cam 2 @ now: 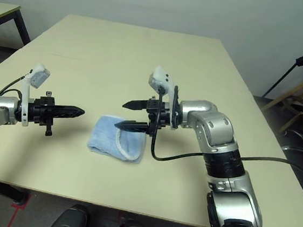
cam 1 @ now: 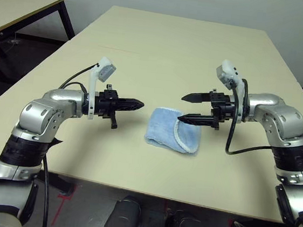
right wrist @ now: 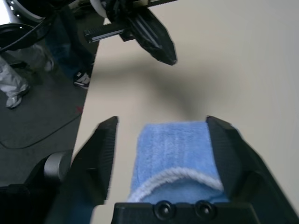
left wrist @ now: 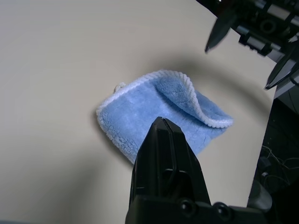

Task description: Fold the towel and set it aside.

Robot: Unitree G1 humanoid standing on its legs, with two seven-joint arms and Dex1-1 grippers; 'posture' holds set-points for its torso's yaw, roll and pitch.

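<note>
1. Left eye view: the towel (cam 1: pixel 171 131) lies folded on the table (cam 1: pixel 191 47), between the two arms and nearer the right one. The left gripper (cam 1: pixel 134 104) hovers above the table just beside the towel's left edge, its fingers pressed together and holding nothing. The right gripper (cam 1: pixel 194 108) hangs over the towel's right part with its fingers standing apart, one above the other, and nothing between them.

2. Right eye view: the towel's top layer curls up along its white stitched edge, so the fold is loose, not pressed flat. The cloth is thick terry. It is judged light, soft and limp; it will sag and may unfold if lifted by one layer alone.

3. Left wrist view: the towel shows as a small folded packet with a raised upper flap. The closed black fingers (left wrist: pixel 166 158) point toward its near edge. A small white loop sits at one corner.

4. Right wrist view: the spread fingers (right wrist: pixel 100 154) straddle the towel from above without touching it. Recommended hold, as a judgement: pinch through all layers at the folded edge or a stacked corner, not at the free flap. The terry nap should give good friction against the pads.
</note>
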